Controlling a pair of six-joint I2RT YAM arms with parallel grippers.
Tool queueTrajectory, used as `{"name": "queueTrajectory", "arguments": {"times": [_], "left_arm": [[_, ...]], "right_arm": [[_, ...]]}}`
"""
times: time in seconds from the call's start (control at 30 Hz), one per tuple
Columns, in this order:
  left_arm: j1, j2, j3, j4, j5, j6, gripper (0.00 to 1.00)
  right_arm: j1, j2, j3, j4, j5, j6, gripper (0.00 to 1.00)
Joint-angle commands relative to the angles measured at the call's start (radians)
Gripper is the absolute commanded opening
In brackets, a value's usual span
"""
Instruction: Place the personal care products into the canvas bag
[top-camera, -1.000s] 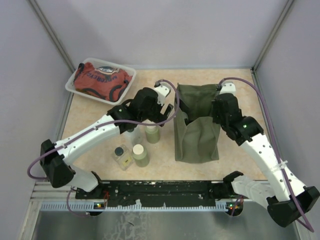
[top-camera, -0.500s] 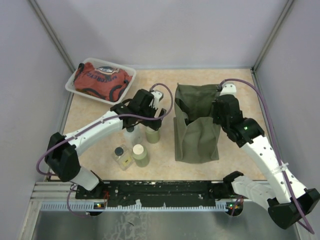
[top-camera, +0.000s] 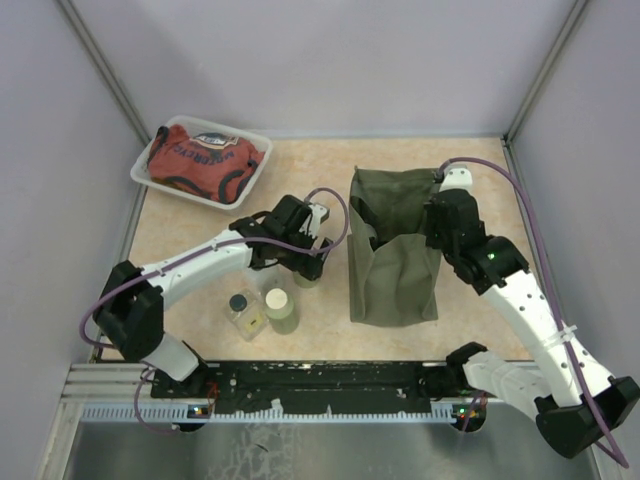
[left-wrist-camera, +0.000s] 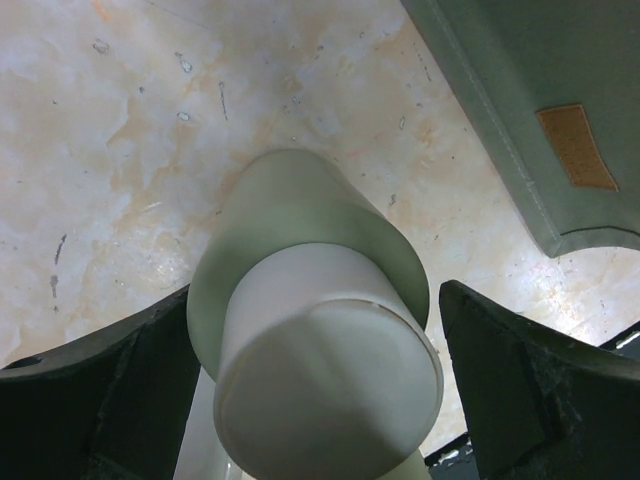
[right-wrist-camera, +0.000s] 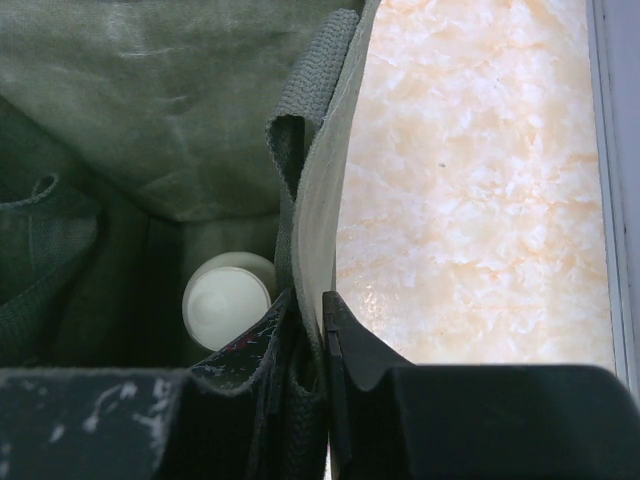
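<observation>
Left gripper (top-camera: 303, 258): released, jaws wide, tilted down over the olive bottle (left-wrist-camera: 300, 230). In the wrist view the bottle and its cream cap (left-wrist-camera: 325, 385) sit centred between the two fingers (left-wrist-camera: 100, 400), with a gap on each side and no contact visible. The bottle stands upright on the table (top-camera: 180, 215), just left of the canvas bag (top-camera: 395, 270).

Right gripper (top-camera: 440, 228): clenched on the bag's right rim, with the fabric wall and strap (right-wrist-camera: 310, 130) pinched between the jaws. The bag is upright, mouth open.

One pale-capped bottle (right-wrist-camera: 228, 300) is down inside the bag, left of the pinched wall.

On the table near-left of the left gripper: a clear bottle (top-camera: 240, 305) and a second olive bottle (top-camera: 281, 310), side by side.

Tray (top-camera: 147, 170) with red cloth (top-camera: 200, 160) is at far left, well apart.
</observation>
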Motion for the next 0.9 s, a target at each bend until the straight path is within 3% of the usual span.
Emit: {"name": "queueTrajectory", "arguments": {"times": [0.0,0.03,0.07,0.13,0.17,0.2,0.4,0.73,0.87], "left_arm": [[-0.006,-0.01,-0.018,0.023,-0.003,-0.011,0.94],[-0.006,-0.001,-0.016,0.026,-0.002,-0.011,0.87],[-0.006,0.008,-0.011,0.026,0.0,-0.009,0.73],[-0.006,0.026,-0.004,0.026,0.012,-0.014,0.38],[-0.006,0.031,-0.001,0.029,0.018,-0.014,0.15],[-0.006,0.037,0.003,0.028,0.02,-0.015,0.01],[-0.006,-0.025,0.055,0.075,0.03,-0.001,0.0],[-0.005,-0.348,0.234,0.221,-0.076,0.052,0.0],[-0.004,-0.484,0.291,0.287,-0.044,0.093,0.0]], "right_arm": [[0.006,0.011,-0.024,-0.019,-0.011,-0.009,0.16],[0.006,0.011,-0.024,-0.017,-0.009,-0.009,0.15],[0.006,0.01,-0.026,-0.018,-0.007,-0.009,0.14],[0.006,0.009,-0.027,-0.021,-0.003,-0.009,0.13],[0.006,0.008,-0.028,-0.02,-0.002,-0.01,0.11],[0.006,0.006,-0.029,-0.02,0.003,-0.01,0.11],[0.006,0.005,-0.034,-0.02,0.013,-0.015,0.1],[0.006,-0.001,-0.036,-0.028,0.021,-0.019,0.08],[0.006,0.007,-0.032,-0.029,0.021,-0.021,0.08]]}}
